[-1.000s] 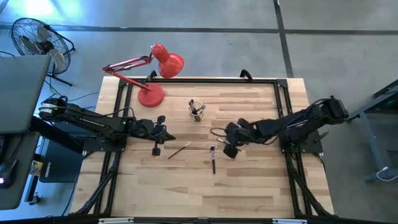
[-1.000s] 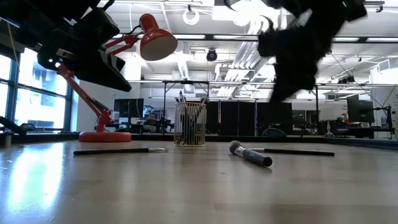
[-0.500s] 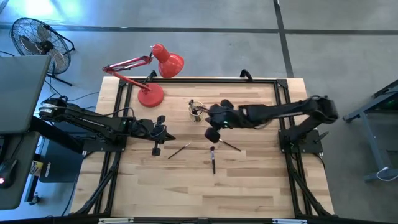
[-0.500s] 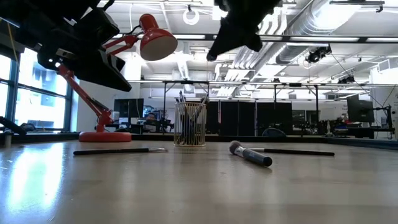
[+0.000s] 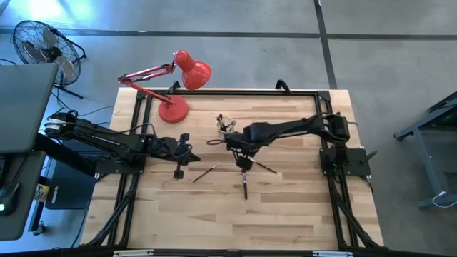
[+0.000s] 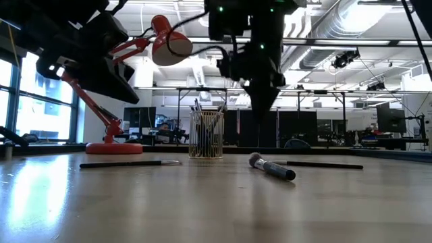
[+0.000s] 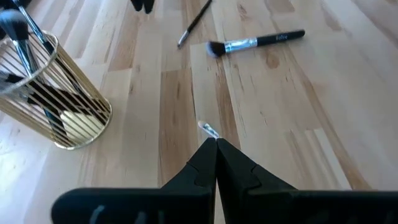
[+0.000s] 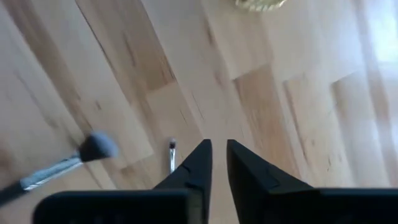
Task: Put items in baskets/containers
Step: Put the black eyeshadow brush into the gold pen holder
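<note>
Right gripper [image 8: 214, 163] slightly parted, apparently empty, just beside cup [image 5: 226, 127]; brushes [image 5: 244, 184] below. Left gripper [image 7: 216, 163] closed, empty. Risk: arm sweep topples cup.

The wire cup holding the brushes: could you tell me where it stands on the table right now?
In the high view, the wire cup stands upright toward the table's far middle, right of the red lamp, beside the right gripper.
</note>
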